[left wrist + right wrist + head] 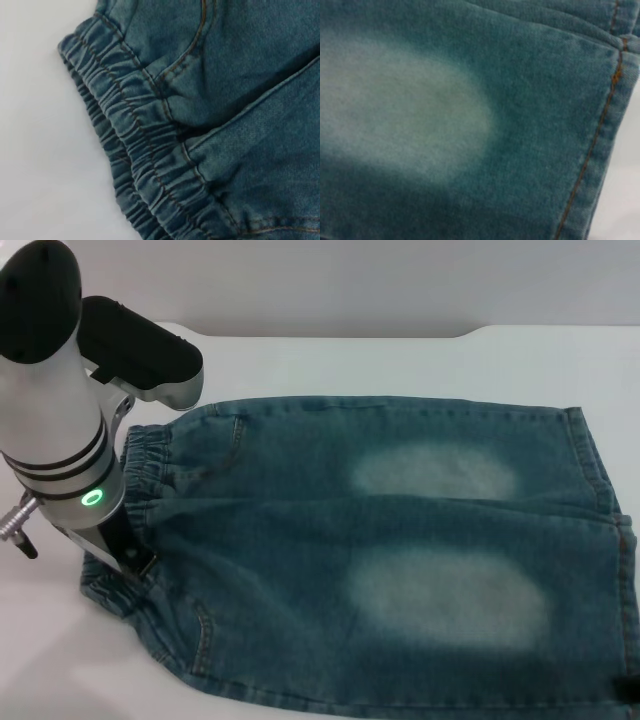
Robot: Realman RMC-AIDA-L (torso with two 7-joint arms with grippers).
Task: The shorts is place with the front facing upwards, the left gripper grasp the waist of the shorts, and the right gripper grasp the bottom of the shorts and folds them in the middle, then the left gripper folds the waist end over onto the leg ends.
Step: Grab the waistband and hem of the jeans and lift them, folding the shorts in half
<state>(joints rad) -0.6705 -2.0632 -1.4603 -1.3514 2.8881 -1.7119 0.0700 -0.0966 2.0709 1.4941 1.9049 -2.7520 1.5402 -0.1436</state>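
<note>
Nearest the head camera, at 9 o'clock in its view, the left arm descends over the waist end of the shorts (400,560). Denim shorts lie flat, front up, on the white table (330,365), long axis running 9 to 3 o'clock: elastic waistband (150,465) at 9, leg hems (600,530) at 3. The left gripper (128,558) sits at the near corner of the waistband, touching or just above the cloth; whether its jaws are parted or hold fabric cannot be told. The left wrist view shows the gathered waistband (135,150) close below, with no fingers visible. The right gripper is not identifiable in any view; its wrist camera looks down on a faded patch (405,110) and stitched hem (600,125), suggesting it hovers over the leg end at 3 o'clock. Judged step: taking hold for the lengthwise fold. The waist lies directly beneath the left arm.
</note>
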